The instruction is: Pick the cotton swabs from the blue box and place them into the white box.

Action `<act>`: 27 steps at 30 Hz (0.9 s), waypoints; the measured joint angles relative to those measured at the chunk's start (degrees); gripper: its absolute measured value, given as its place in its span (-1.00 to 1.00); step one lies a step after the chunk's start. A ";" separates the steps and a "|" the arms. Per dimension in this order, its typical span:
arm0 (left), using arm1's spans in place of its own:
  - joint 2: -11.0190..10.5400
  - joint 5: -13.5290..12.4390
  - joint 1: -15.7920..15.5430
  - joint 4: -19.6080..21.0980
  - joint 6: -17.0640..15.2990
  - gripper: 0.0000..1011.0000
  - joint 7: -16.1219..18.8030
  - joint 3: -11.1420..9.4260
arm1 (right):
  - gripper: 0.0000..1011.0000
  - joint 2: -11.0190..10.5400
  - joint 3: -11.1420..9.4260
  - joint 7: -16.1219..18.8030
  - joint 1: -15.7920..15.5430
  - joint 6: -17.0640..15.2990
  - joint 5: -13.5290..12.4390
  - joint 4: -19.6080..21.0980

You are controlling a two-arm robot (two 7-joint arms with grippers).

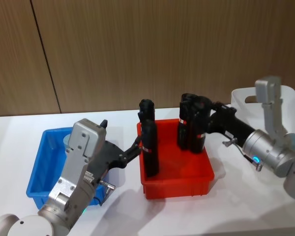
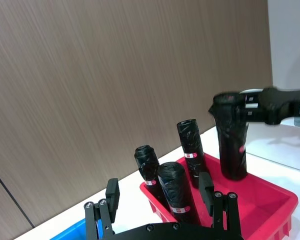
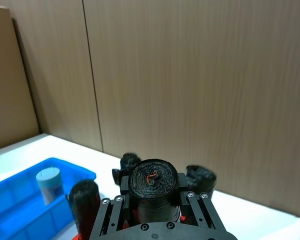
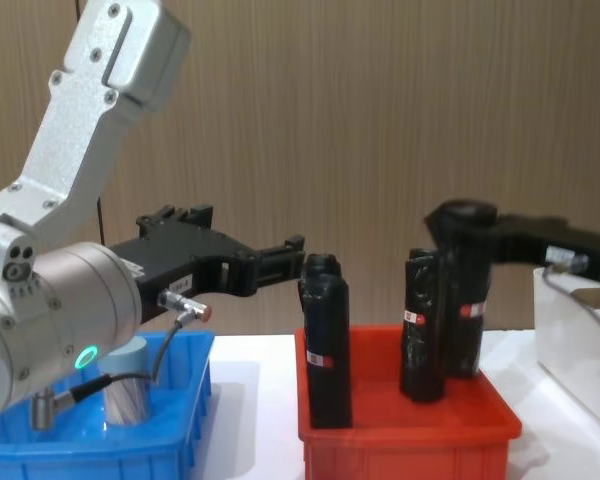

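Note:
A cotton swab cylinder (image 3: 48, 184) with a pale lid stands in the blue box (image 1: 42, 164) at the table's left, also seen low behind my left arm (image 4: 128, 395). My left gripper (image 1: 136, 146) reaches from above the blue box toward the red bin, open and empty (image 2: 159, 192), its fingertips close to the leftmost black roll (image 1: 149, 142). My right gripper (image 1: 201, 112) reaches in from the right and is shut on the top of a black roll (image 3: 152, 187) that stands upright in the red bin (image 4: 460, 290). The white box (image 1: 238, 98) stands at the far right.
A red bin (image 1: 177, 184) sits mid-table between the two boxes, holding several tall black rolls with red-white labels (image 2: 190, 145). A wood-panelled wall runs behind the table. My right arm's body lies in front of the white box (image 4: 570, 340).

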State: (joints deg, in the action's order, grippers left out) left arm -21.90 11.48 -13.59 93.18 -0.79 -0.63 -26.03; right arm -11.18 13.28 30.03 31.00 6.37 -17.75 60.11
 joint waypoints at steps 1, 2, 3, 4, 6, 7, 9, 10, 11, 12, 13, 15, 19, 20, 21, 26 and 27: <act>0.00 0.00 0.00 0.00 0.00 0.99 0.00 0.00 | 0.02 -0.18 -0.10 -0.32 -0.30 -0.30 -0.07 0.86; 0.00 0.00 0.00 0.00 0.00 0.99 0.00 0.00 | 0.02 -0.64 -0.41 -1.04 -1.04 -0.95 -0.34 3.04; 0.00 0.00 0.00 0.00 0.00 0.99 0.00 0.00 | 0.02 -0.83 -0.55 -1.29 -1.35 -1.14 -0.39 3.96; 0.00 0.00 0.00 0.00 0.00 0.99 0.00 0.00 | 0.02 -1.06 -0.72 -1.72 -1.74 -1.50 -0.47 5.12; 0.00 0.00 0.00 0.00 0.00 0.99 0.00 0.00 | 0.02 -1.63 -1.12 -2.81 -2.56 -2.26 -0.73 7.70; 0.00 0.00 0.00 0.00 0.00 0.99 0.00 0.00 | 0.02 -1.80 -1.28 -3.20 -2.82 -2.49 -0.80 8.54; 0.00 0.00 0.00 0.00 0.00 0.99 0.00 0.00 | 0.02 -2.37 -1.68 -4.48 -3.57 -3.31 -0.88 10.84; 0.00 0.00 0.00 0.00 0.00 0.99 0.00 0.00 | 0.02 -2.60 -1.87 -4.90 -3.86 -3.54 -0.89 11.77; 0.00 0.00 0.00 0.00 0.00 0.99 0.00 0.00 | 0.02 -2.76 -2.01 -5.32 -4.05 -3.76 -0.89 12.42; 0.00 0.00 0.00 0.00 0.00 0.99 0.00 0.00 | 0.02 -3.09 -2.30 -6.28 -4.44 -4.18 -0.89 13.73; 0.00 0.00 0.00 0.00 0.00 0.99 0.00 0.00 | 0.02 -3.28 -2.47 -6.73 -4.67 -4.37 -0.87 14.46; 0.00 0.00 0.00 0.00 0.00 0.99 0.00 0.00 | 0.02 -3.58 -2.73 -7.77 -5.00 -4.77 -0.77 15.58; 0.00 0.00 0.00 0.00 0.00 0.99 0.00 0.00 | 0.02 -4.45 -3.49 -10.67 -5.74 -5.76 0.10 18.22; 0.00 0.00 0.00 0.00 0.00 0.99 0.00 0.00 | 0.02 -4.56 -3.61 -11.10 -5.83 -5.88 0.27 18.53; 0.00 0.00 0.00 0.00 0.00 0.99 0.00 0.00 | 0.02 -4.81 -3.84 -12.05 -5.98 -6.14 0.66 19.06; 0.00 0.00 0.00 0.00 0.00 0.99 0.00 0.00 | 0.02 -5.42 -4.55 -14.83 -6.15 -6.68 1.91 20.08; 0.00 0.00 0.00 0.00 0.00 0.99 0.00 0.00 | 0.02 -5.51 -4.67 -15.34 -6.15 -6.75 2.18 20.13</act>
State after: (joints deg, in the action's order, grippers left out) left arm -21.90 11.48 -13.59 93.17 -0.80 -0.63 -26.03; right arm -16.70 8.61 14.69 24.84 -0.39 -15.57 80.24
